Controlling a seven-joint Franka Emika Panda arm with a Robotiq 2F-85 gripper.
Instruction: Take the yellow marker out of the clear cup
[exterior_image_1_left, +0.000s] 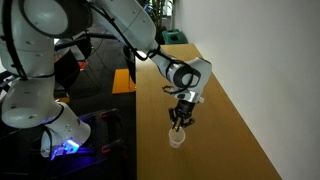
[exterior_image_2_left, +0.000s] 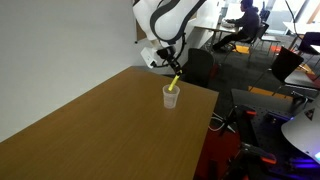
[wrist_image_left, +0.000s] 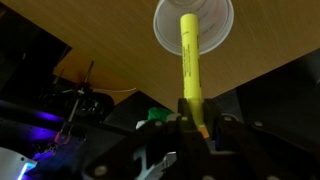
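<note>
Yellow marker (wrist_image_left: 188, 60) leans with its lower end just above the clear cup's rim, and the gripper (wrist_image_left: 197, 120) pinches its upper end between its fingers, as the wrist view shows. It looks light, rigid and smooth, so a firm squeeze across the barrel near the top should hold it. The cup (thin plastic, probably almost weightless) could tip or ride up if the barrel drags on the rim. In an exterior view the cup (exterior_image_2_left: 171, 98) stands close to the edge of the table (exterior_image_2_left: 90, 130) with open air above, so a straight lift seems safest. The tip is clear of the cup's floor.
</note>
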